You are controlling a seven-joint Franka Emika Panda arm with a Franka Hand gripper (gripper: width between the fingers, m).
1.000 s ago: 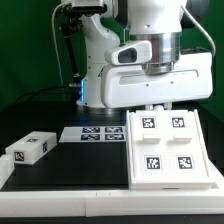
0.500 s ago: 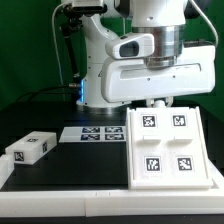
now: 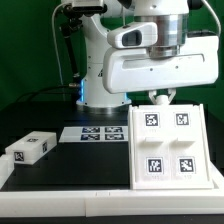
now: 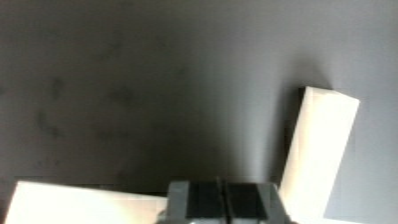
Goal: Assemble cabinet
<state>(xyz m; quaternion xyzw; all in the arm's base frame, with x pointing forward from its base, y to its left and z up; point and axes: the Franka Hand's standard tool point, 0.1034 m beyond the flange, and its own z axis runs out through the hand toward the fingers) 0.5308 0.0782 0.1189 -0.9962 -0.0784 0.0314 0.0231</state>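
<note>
Smooth matt white plastic cabinet (image 3: pixel 167 145)

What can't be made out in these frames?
- Exterior view: gripper partly hidden behind the panel's top edge; contact with the cabinet panel unclear.
- Wrist view: long white piece and wide white piece are blurred and cut off by the frame; which parts they are is unclear.
- Exterior view: small block tag too small to read.

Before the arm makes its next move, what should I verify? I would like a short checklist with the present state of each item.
1. Gripper carries nothing: ok, jaws shut and empty in the wrist view.
2. Gripper clear of the cabinet body: cannot tell, it hangs close over one edge.
3. Small block apart from the cabinet body: ok.
4. Marker board uncovered: ok.
</note>
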